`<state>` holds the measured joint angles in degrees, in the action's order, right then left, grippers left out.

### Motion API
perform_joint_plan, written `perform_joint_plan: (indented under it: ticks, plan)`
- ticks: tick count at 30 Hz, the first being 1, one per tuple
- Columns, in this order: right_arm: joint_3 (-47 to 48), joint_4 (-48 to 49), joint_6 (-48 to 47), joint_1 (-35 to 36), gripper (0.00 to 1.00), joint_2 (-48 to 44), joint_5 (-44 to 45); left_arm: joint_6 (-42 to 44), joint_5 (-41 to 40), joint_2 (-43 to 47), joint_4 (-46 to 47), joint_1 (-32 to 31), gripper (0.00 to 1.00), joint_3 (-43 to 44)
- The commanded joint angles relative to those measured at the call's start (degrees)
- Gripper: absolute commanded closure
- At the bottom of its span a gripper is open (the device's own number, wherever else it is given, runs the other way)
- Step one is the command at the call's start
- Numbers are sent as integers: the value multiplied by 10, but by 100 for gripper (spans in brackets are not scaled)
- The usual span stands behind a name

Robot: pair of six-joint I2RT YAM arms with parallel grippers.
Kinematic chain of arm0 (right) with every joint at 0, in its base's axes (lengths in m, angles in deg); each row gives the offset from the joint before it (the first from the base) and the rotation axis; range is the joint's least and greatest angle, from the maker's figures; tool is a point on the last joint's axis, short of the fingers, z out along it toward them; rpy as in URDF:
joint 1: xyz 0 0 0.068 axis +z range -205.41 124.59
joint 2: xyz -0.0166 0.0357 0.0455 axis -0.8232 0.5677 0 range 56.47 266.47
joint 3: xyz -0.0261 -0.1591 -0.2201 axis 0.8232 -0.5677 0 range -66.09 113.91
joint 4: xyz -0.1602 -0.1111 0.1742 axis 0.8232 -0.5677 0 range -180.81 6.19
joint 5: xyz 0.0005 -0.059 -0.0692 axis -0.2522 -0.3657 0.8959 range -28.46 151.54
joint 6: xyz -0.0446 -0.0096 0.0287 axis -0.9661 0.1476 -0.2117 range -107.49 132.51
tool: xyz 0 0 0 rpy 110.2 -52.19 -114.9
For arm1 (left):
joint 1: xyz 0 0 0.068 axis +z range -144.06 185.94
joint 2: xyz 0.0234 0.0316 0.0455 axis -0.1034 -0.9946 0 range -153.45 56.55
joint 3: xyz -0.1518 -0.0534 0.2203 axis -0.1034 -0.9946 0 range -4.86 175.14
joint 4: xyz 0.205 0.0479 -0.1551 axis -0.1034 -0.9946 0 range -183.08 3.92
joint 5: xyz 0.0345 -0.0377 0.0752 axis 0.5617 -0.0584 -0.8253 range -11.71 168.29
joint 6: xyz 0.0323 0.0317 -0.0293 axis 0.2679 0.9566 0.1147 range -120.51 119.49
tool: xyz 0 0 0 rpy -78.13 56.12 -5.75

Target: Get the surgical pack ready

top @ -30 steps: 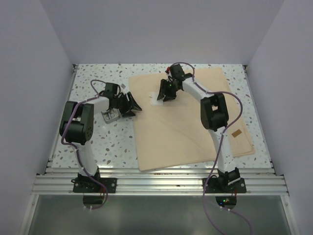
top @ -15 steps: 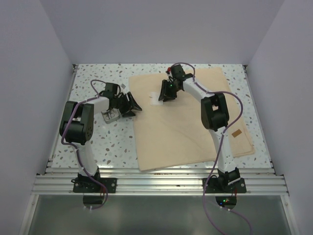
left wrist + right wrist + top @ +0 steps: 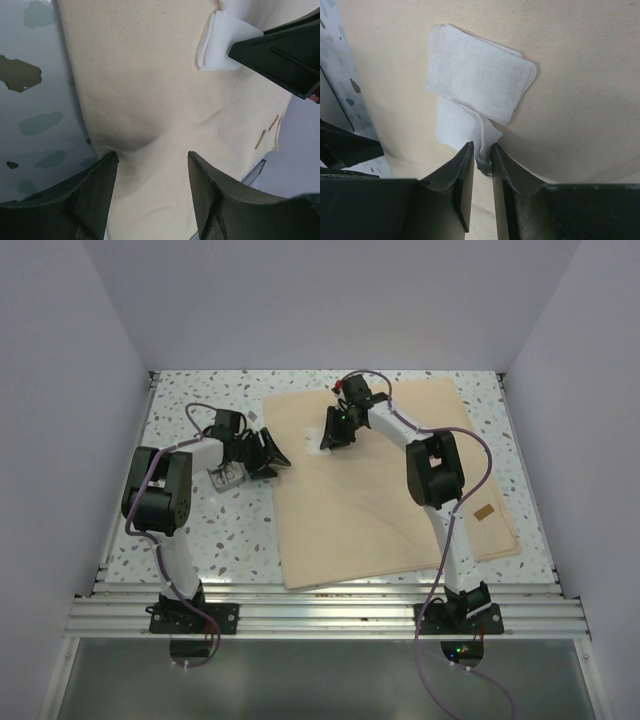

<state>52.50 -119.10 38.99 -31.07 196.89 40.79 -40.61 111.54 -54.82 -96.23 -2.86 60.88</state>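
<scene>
Right wrist view: the right tool (image 3: 481,150) stood narrow, its fingers pinched on a bunched edge of the gauze (image 3: 477,72).
Gauze position: two overlapping white pieces lay on the cloth (image 3: 580,75), toward its far left part; the lower piece was the one caught, and the upper square lay flat.
Gauze handling: judged very light, soft and limp, with an open weave that would snag or unfold. An edge or corner pinch looked the right hold, though the layers could part if it were lifted.
Cloth position: a large tan sheet lay spread flat over the middle and right of the bench (image 3: 180,400).
Cloth handling: judged soft and floppy, not slippery and not fragile. It would drape and drag whatever lay on it, so a hold at a corner or free edge seemed best.
Left tool (image 3: 152,160): wide and holding nothing, it hovered over the left edge of the cloth, where a shallow wrinkle showed just ahead of the fingertips.
Tin (image 3: 227,477): small and silver, on the bare bench just beside the left tool — judged rigid and smooth.
Labels and writing: a small brown tag (image 3: 485,511) showed near the cloth's right edge, but nothing on it could be read. No brand was seen.
</scene>
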Motion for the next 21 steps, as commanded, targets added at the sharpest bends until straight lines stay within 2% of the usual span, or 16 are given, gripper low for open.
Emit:
perform_joint_plan:
  ticks: [1, 5, 7, 14, 21]
  plan:
    - [7, 9, 9, 4, 77, 8, -10, -1, -9, 4, 9, -7, 37, -13]
    - [27, 3, 10, 4, 96, 1, -18, -1, -8, 6, 9, -8, 37, -17]
    - [31, -2, 14, 4, 100, -8, -25, 1, -7, 5, 10, -7, 37, -19]
    - [20, 31, 40, 6, 100, -69, -59, 7, -6, 8, 8, -7, 37, -22]
    - [88, 27, 59, 5, 100, -41, -74, 12, -3, 9, 6, -7, 37, -20]
